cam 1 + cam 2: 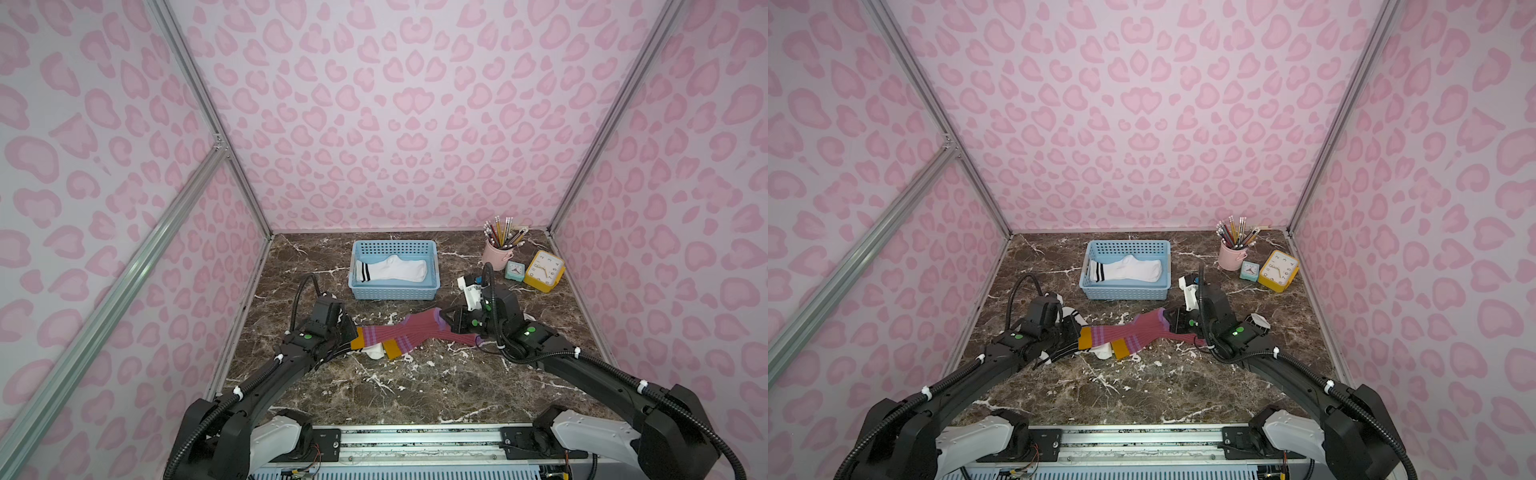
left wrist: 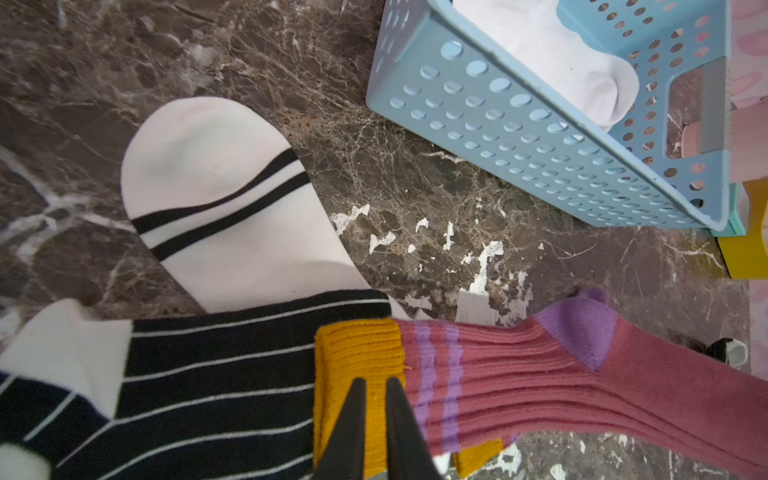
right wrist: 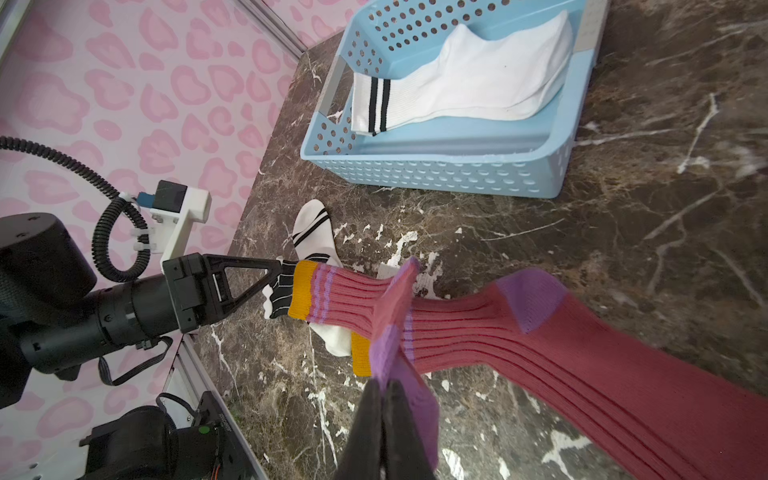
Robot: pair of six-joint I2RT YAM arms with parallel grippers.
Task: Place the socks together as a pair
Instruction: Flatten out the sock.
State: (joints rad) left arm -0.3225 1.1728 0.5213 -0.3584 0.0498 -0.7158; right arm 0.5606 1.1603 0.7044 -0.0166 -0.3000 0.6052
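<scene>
One maroon sock with a mustard cuff hangs stretched between both arms, just above the table. My left gripper is slightly open at its mustard cuff. My right gripper is shut on its purple toe. A second maroon sock lies flat under it, its cuff toward the front. A white sock with two black bands and a black sock with thin white stripes lie by the left gripper. Another white banded sock rests in the blue basket.
The blue basket stands at the back middle of the marble table. A pink cup of pencils, a small teal clock and a yellow clock stand at the back right. Pink patterned walls close in three sides.
</scene>
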